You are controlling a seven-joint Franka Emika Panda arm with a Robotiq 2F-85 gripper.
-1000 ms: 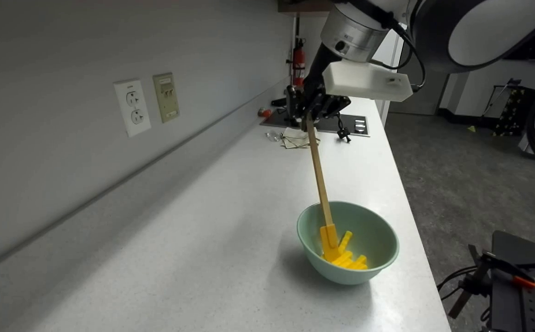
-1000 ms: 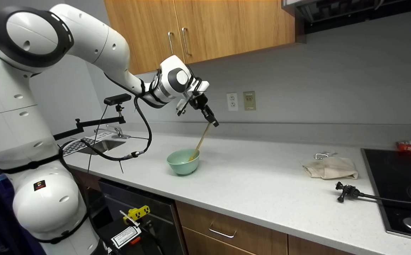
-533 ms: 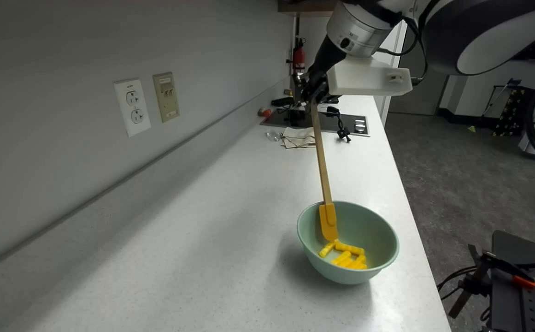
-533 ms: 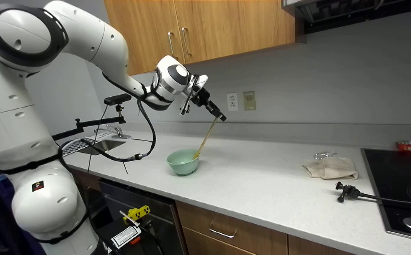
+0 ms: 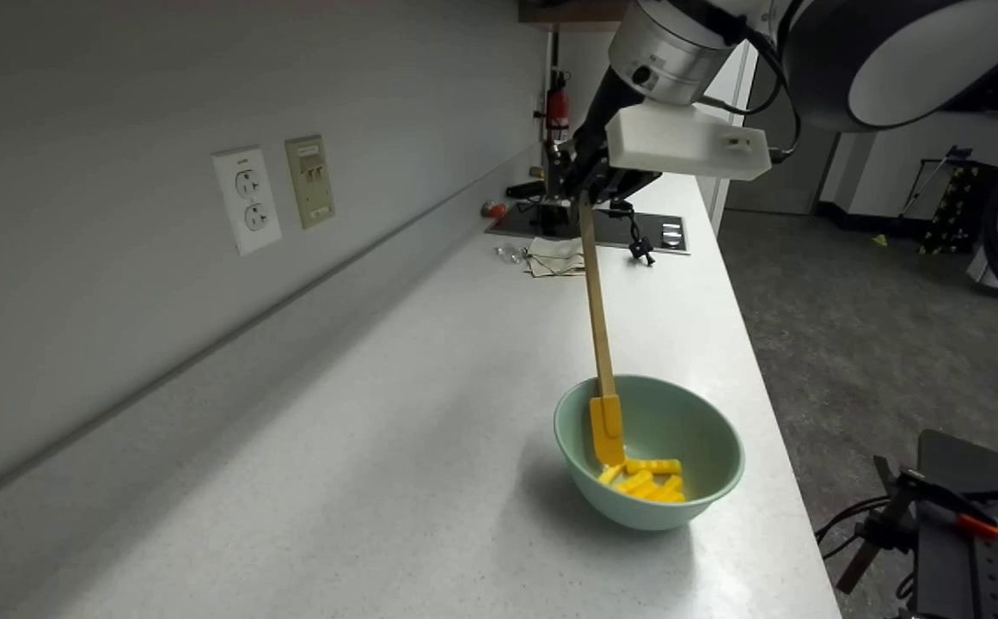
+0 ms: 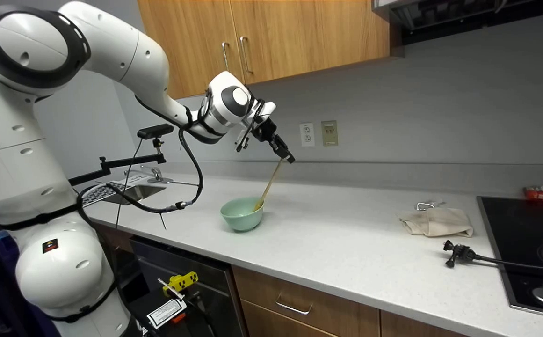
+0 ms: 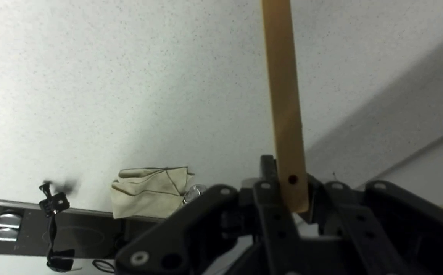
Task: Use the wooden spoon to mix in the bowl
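Note:
The wooden spoon (image 5: 595, 301) has a long light-tan handle and a flat yellow-orange head (image 5: 607, 430). It slants down into the pale mint-green bowl (image 5: 696, 430), its head against the inner side and its tip at the yellow pieces (image 5: 653, 481). In an exterior view the spoon (image 6: 270, 185) leans over the rim of the bowl (image 6: 239, 214). My gripper (image 5: 583, 196) is shut on the handle's top end, above and beyond the bowl; it shows too in an exterior view (image 6: 289, 158). In the wrist view the handle (image 7: 284, 95) sits between the fingers (image 7: 289, 175); the bowl is out of view.
The bowl stands on a white counter (image 5: 378, 481) near its open edge. A beige cloth (image 6: 437, 222), a black clamp mount (image 6: 460, 252) and a black cooktop (image 6: 533, 243) lie farther along. A grey wall (image 5: 120, 258) runs behind. A wooden cabinet (image 6: 299, 42) hangs above.
My gripper and the spoon rose and moved toward the cooktop, then came slightly back and down. The spoon head drew up the bowl's side, then lowered a little. The yellow pieces shifted.

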